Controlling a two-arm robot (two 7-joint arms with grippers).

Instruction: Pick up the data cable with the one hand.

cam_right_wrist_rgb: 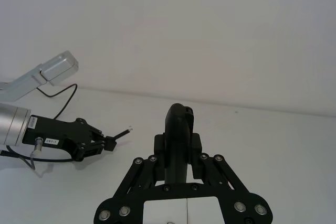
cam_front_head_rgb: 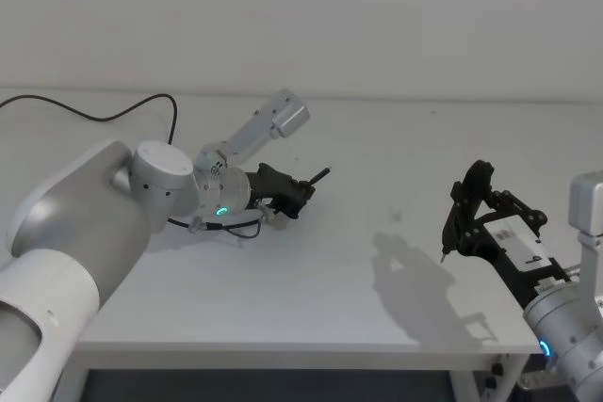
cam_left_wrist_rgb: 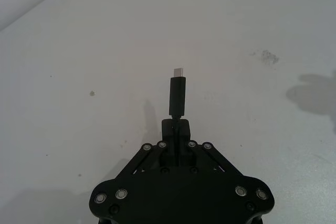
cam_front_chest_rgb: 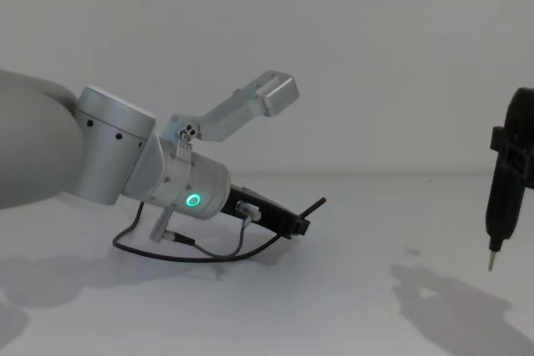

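The left gripper (cam_left_wrist_rgb: 176,132) sits low over the table (cam_front_head_rgb: 358,289), clamped on the data cable (cam_left_wrist_rgb: 177,95), stiff tip poking forward; the right gripper (cam_right_wrist_rgb: 178,153) hangs raised, gripping a black pen-shaped tool (cam_front_chest_rgb: 507,172)

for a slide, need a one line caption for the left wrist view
Left gripper shut on the data cable, its stiff black tip pointing out over the white table.

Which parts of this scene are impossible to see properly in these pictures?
- Head view: the cord of the data cable goes behind the left arm, so its run to the left gripper is hidden. The left edge cuts off its far end.
- Chest view: the right edge cuts off most of the right gripper holding the black tool.
- Left wrist view: the gripper's own body hides the cord past the gripped tip.
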